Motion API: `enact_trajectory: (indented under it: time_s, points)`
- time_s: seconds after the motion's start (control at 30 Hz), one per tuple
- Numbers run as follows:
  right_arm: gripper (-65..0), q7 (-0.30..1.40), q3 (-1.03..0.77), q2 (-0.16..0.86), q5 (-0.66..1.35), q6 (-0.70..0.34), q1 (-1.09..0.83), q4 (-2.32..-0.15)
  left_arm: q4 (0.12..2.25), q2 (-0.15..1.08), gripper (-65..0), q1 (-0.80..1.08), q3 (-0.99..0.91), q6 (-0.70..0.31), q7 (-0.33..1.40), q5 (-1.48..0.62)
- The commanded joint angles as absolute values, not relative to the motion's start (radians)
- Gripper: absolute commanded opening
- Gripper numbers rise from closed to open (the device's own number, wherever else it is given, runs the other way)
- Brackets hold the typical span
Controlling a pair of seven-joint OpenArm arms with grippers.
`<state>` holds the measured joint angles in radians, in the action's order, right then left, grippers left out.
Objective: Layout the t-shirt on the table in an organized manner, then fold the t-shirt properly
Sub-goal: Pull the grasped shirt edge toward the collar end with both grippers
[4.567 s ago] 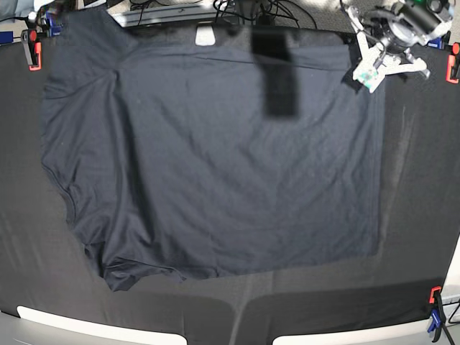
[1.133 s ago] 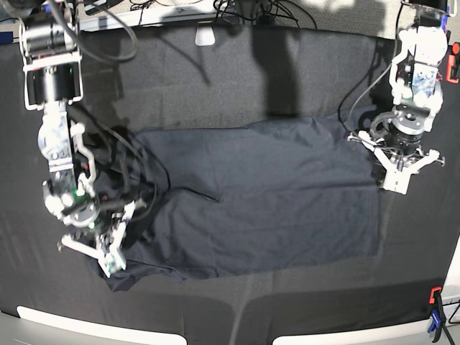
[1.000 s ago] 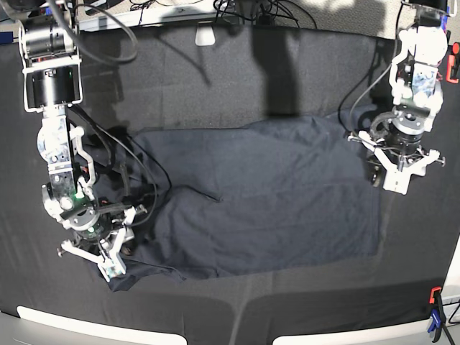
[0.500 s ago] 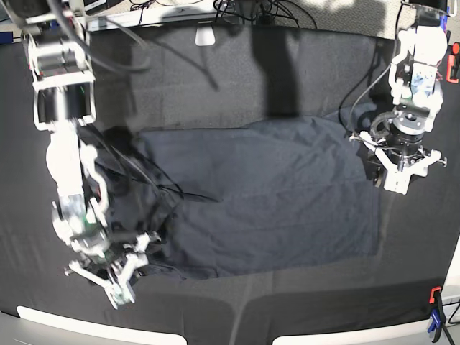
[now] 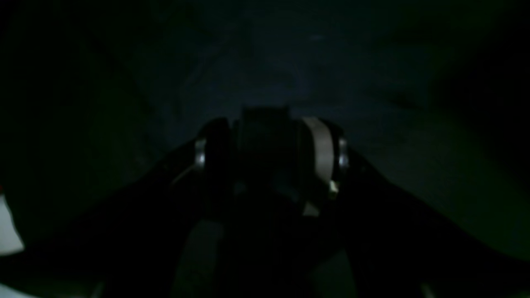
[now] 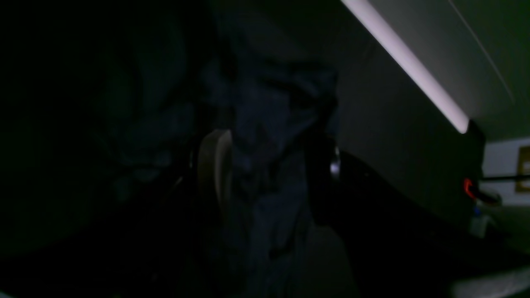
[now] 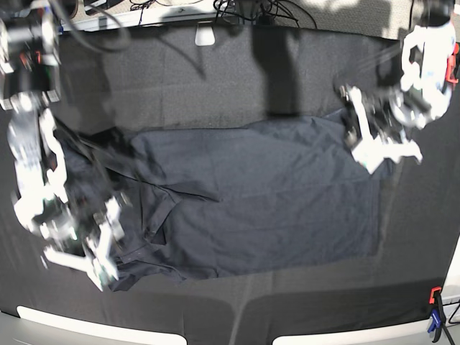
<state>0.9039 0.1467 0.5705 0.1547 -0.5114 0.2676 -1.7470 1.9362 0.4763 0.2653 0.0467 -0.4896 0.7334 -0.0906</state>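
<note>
The t-shirt [image 7: 266, 201] lay on the middle of the table [image 7: 215, 79], its upper part doubled down so that a straight fold ran across the top, the lower hem toward the near edge. Its left side (as the base view shows it) was bunched into ridges and loose folds.

The right gripper [image 7: 100, 248] sat at that bunched side, blurred in the base view. In the right wrist view a bundle of dark cloth [image 6: 265, 165] showed between the two fingers [image 6: 213, 165], which stood wide on either side of it; the right gripper [image 6: 269, 165] was above the cloth and held nothing.

The left gripper [image 7: 381, 144] was over the opposite upper corner of the t-shirt, also blurred. The left wrist view was very dark: the left gripper [image 5: 269, 149] showed pale finger edges with cloth behind, but whether anything was pinched there could not be told.

No label or writing could be read anywhere on the t-shirt (collar not visible). A red clamp [image 7: 434, 295] stood at the near corner of the table.
</note>
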Motion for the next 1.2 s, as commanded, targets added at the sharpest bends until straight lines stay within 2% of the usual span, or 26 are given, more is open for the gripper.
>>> enact_trajectory:
  time_s: [0.0, 0.13, 0.23, 0.33, 0.57, 0.7, 0.77, 1.13, 1.17]
  points:
    - [-37.2, 0.890, 0.137, 0.590, 0.157, -0.517, 0.271, -1.781, 1.993, 0.492, -39.8, 0.288, 0.042, -0.484, 0.710, -0.091]
    - [-37.2, 0.901, 0.137, 0.598, 0.157, -0.517, 0.196, -1.829, 2.055, 0.499, -39.8, 0.406, 0.042, -0.482, 0.672, -0.068]
    - [-37.2, 0.899, 0.137, 0.598, 0.157, -0.517, 0.162, -1.857, 2.055, 0.500, -39.8, 0.463, 0.042, -0.404, 0.670, 0.000]
    - [-37.2, 0.899, 0.137, 0.598, 0.157, -0.517, 0.158, -1.874, 2.055, 0.499, -39.8, 0.482, 0.043, -0.341, 0.635, 0.099]
    - [-37.2, 0.897, 0.137, 0.598, 0.157, -0.517, 0.161, -1.877, 2.000, 0.499, -42.0, 0.473, 0.197, -0.321, 0.574, 0.266]
    - [-37.2, 0.898, 0.137, 0.598, 0.157, -0.517, 0.161, -1.877, 1.859, 0.499, -42.0, 0.425, 0.316, -0.147, 0.617, 0.472]
    - [-37.2, 0.898, 0.137, 0.598, 0.157, -0.517, 0.161, -1.877, 1.806, 0.500, -42.0, 0.400, 0.348, -0.091, 0.643, 0.554]
    - [-37.2, 0.902, 0.137, 0.598, 0.173, -0.517, 0.118, -1.877, 1.656, 0.499, -42.1, 0.347, 0.364, -0.074, 0.627, 0.575]
    - [-37.2, 0.902, 0.137, 0.598, 0.173, -0.517, 0.106, -1.877, 1.656, 0.499, -43.6, 0.347, 0.364, -0.074, 0.624, 0.576]
